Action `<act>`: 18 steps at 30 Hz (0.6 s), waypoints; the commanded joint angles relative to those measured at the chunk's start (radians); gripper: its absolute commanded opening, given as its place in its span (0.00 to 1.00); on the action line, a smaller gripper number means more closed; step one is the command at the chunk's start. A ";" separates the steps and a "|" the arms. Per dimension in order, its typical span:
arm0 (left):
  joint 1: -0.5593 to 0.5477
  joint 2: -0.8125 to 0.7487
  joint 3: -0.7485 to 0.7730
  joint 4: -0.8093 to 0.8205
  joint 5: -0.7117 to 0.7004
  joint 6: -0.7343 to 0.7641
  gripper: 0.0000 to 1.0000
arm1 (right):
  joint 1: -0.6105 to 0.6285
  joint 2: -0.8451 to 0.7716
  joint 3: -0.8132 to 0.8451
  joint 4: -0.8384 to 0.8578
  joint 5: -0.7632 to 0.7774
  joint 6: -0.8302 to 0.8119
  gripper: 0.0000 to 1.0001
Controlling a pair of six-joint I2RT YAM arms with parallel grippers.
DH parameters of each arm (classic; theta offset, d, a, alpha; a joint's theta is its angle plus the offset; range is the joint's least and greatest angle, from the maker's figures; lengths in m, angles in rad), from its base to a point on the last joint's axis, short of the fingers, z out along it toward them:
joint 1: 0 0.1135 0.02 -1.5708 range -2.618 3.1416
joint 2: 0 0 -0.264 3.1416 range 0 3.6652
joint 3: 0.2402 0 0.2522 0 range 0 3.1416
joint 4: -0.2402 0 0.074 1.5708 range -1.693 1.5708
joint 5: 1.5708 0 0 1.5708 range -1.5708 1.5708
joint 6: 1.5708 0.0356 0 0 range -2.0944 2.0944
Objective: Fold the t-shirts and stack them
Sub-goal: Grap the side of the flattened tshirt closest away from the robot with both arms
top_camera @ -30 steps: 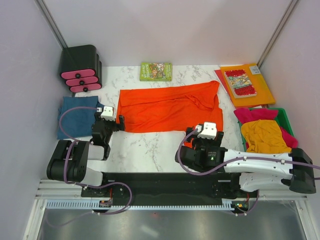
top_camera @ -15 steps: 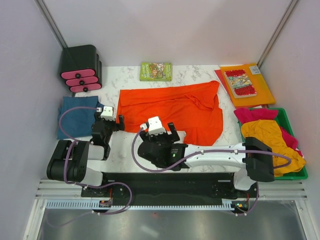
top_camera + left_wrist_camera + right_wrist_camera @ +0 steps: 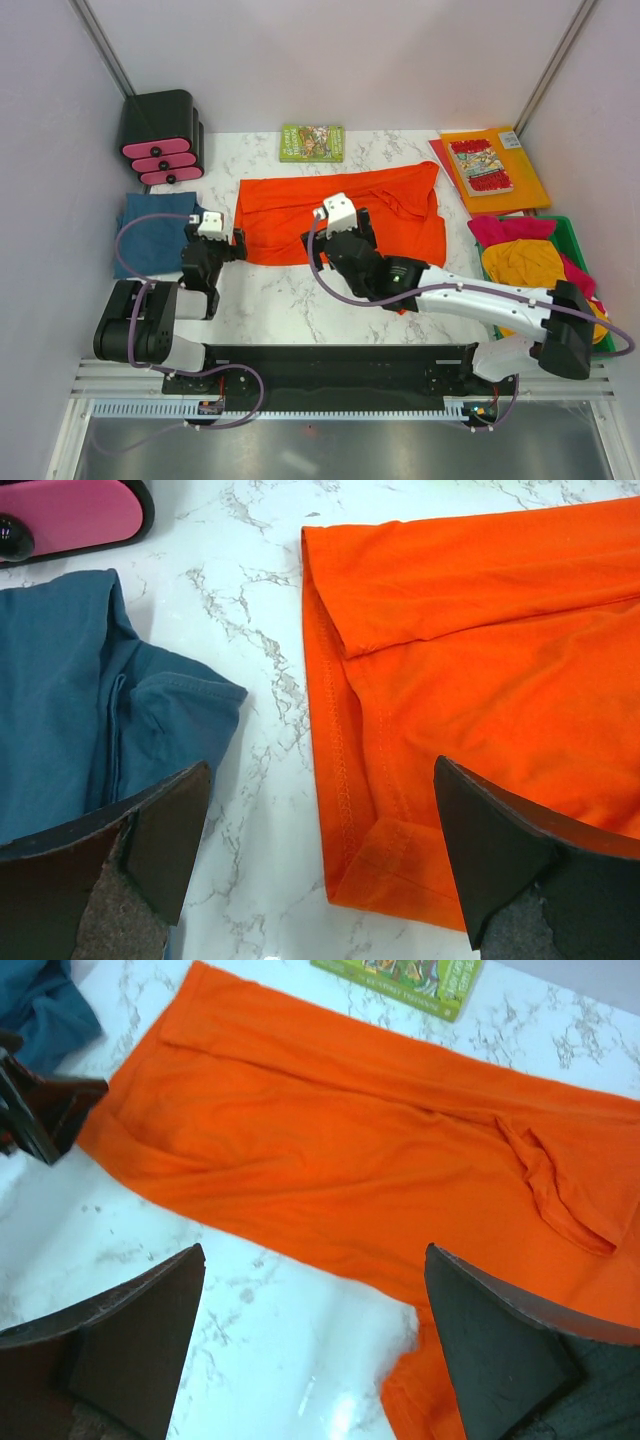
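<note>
Overhead, the work surface is a white marble-pattern table top (image 3: 290,295) w/ grey veining, glossy enough to throw a glare patch in the right wrist view. Pale lilac walls (image 3: 350,60) box it in on three sides, w/ slanted metal posts (image 3: 100,40) at the two far corners. A black base plate (image 3: 330,360) and a ribbed metal rail (image 3: 330,410) run along the 6 o'clock edge.

Orange-red t-shirt (image 3: 285,215) lies spread flat across the ctr of the table, long side running 9 to 3, collar end toward 3 o'clock, a flap folded over along its far edge. Teal-blue t-shirt (image 3: 150,235) sits folded at 9 o'clock, just beside the orange one but apart, a strip of marble btwn them. Mustard-yellow t-shirt (image 3: 525,265) and magenta-pink t-shirt (image 3: 500,230) are heaped in a green bin (image 3: 575,232) at 3 o'clock.

Black drawer unit (image 3: 160,135) w/ pink fronts sits at approx 10 o'clock, green book (image 3: 312,142) at 12, orange folder (image 3: 525,185) w/ a comic book (image 3: 482,167) on it at approx 1–2.

Left gripper (image 3: 318,780): jaws spread wide, holding nothing, one finger over the teal cloth, the other over the orange shirt's 9 o'clock hem corner. Can't tell whether the fingertips touch cloth. Right gripper (image 3: 312,1260): jaws equally wide, nothing in them, hanging above the orange shirt's near edge, arm reaching in from 4 o'clock.
</note>
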 commanded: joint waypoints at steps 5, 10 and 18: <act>-0.265 -0.149 0.048 0.036 -0.601 0.076 1.00 | -0.027 -0.137 -0.036 -0.227 0.067 0.078 0.98; -0.356 -0.185 0.612 -1.059 -0.695 -0.137 1.00 | -0.024 -0.109 0.027 -0.333 0.123 0.101 0.98; -0.327 -0.267 0.747 -1.686 -0.333 -0.788 0.97 | -0.036 -0.232 -0.062 -0.235 -0.006 0.081 0.98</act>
